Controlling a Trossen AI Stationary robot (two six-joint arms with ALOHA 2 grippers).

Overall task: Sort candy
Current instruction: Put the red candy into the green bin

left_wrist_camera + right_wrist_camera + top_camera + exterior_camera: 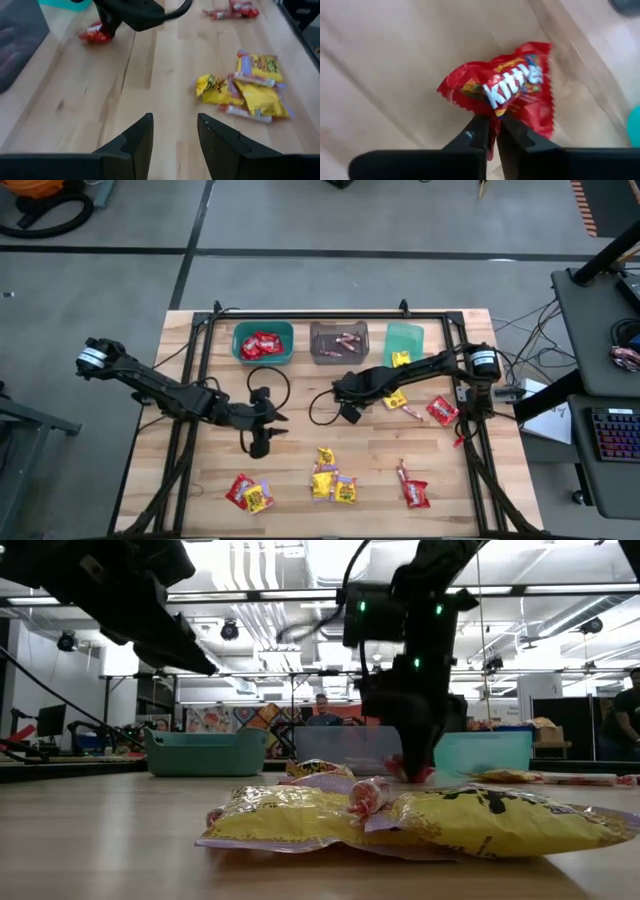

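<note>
**Q:** Packet position, relative to the gripper at work?

**A:** Red packet [502, 90] lies on the bench [300, 450], directly ahead of the right gripper [491, 127], whose two fingers are pressed together on the packet's near edge. The right wrist view shows the wrapper pinched between the tips, with the rest of it fanning out beyond them. Its long axis runs across the fingers' line rather than along it. In the high view this gripper [345, 389] sits near the bench's middle, just in front of the grey bin [338, 342].

**Q:** And which bin suits it?

**A:** Judging by contents, the teal bin [264, 342], which already holds red packets; it stands to the grey bin's left, with the green bin [404, 340] at the right. The carry would therefore run away from the right arm's base, toward the far left of the bin row.

**Q:** The other arm?

**A:** Left gripper [175, 135] hovers over bare bench with fingers spread, holding nothing. A heap of yellow packets [250, 87] lies ahead of it and to one side.

**Q:** What remains unsorted?

**A:** Several clusters: red and yellow packets [250, 492] near the front left, another mixed group [412, 490] at the front right, and loose pieces [440, 410] beside the right arm.
</note>
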